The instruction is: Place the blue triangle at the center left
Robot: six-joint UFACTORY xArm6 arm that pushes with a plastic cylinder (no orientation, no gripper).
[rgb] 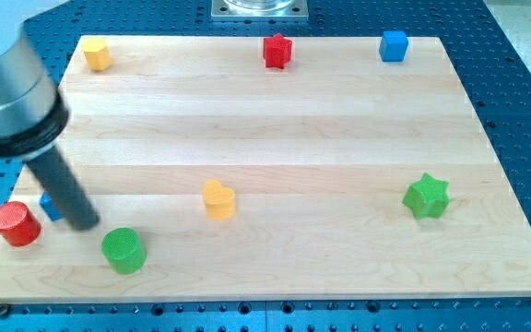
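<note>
**Blue triangle beside the rod near the counter's left edge**

The wooden counter (275,138) is seen whole. My tip (83,222) is set low on the left edge, touching the mostly hidden blue triangle (50,207); the tool is a rod without fingers, so nothing is held. A red cylinder (16,223) and green cylinder (123,250) flank it. A green star (427,196) sits toward the right edge.
</note>
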